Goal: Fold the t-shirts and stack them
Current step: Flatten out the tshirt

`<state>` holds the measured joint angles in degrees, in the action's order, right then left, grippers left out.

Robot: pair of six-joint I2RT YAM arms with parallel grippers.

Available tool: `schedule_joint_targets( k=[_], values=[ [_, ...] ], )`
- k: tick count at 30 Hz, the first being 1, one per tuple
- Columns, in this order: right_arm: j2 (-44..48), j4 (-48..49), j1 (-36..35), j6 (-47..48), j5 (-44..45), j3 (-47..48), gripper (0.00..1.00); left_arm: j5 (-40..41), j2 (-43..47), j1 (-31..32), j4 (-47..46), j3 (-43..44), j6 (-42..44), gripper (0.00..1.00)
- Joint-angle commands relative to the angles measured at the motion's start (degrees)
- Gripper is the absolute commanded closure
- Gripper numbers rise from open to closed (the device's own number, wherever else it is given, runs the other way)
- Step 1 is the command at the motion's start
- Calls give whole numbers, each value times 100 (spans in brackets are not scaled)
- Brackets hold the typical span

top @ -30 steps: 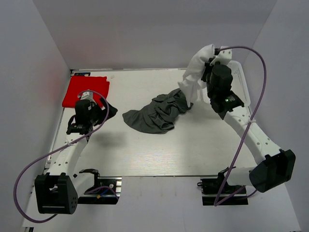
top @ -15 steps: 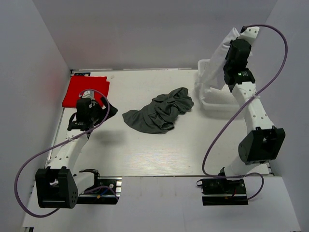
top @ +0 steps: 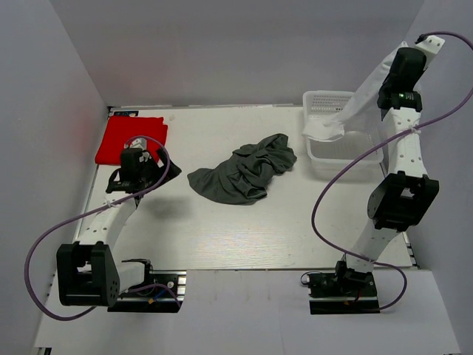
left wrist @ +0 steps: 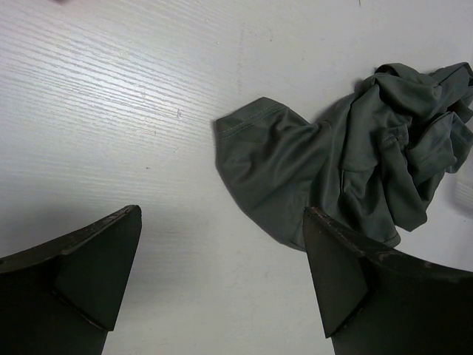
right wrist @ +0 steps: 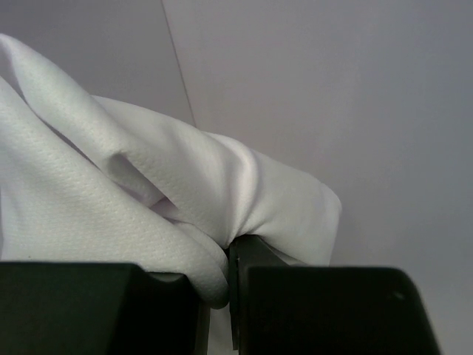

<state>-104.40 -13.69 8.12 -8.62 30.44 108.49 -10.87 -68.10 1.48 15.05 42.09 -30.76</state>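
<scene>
Half buried in cloth, the right pincer (right wrist: 230,255) pinches the white t-shirt (right wrist: 111,192) aloft — the left pincer (left wrist: 222,214) gapes near the crumpled dark grey t-shirt (left wrist: 355,163).

This looks like a robot lab. A white table (top: 244,237) sits inside plain grey walls (top: 222,52), like a big box. Two white and black robot arms, the left arm (top: 111,222) and the right arm (top: 403,148), are bolted at its near edge, with long purple cables (top: 313,214) looping from them.
</scene>
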Motion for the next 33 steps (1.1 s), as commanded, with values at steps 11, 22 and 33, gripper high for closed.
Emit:
schedule_joint_targets(
  k=[11, 22, 33],
  values=[
    [227, 182, 120, 28, -2575, -555, 100, -46, -116, -7, 68, 300, 71, 0],
    [-475, -17, 128, -605, -2183, -1744, 20, -108, -291, -7, 16, 300, 175, 0],
    [736, -90, -653, 219, -838, -2042, 10, -389, -1354, 239, 43, 722, 290, 0]
  ],
)
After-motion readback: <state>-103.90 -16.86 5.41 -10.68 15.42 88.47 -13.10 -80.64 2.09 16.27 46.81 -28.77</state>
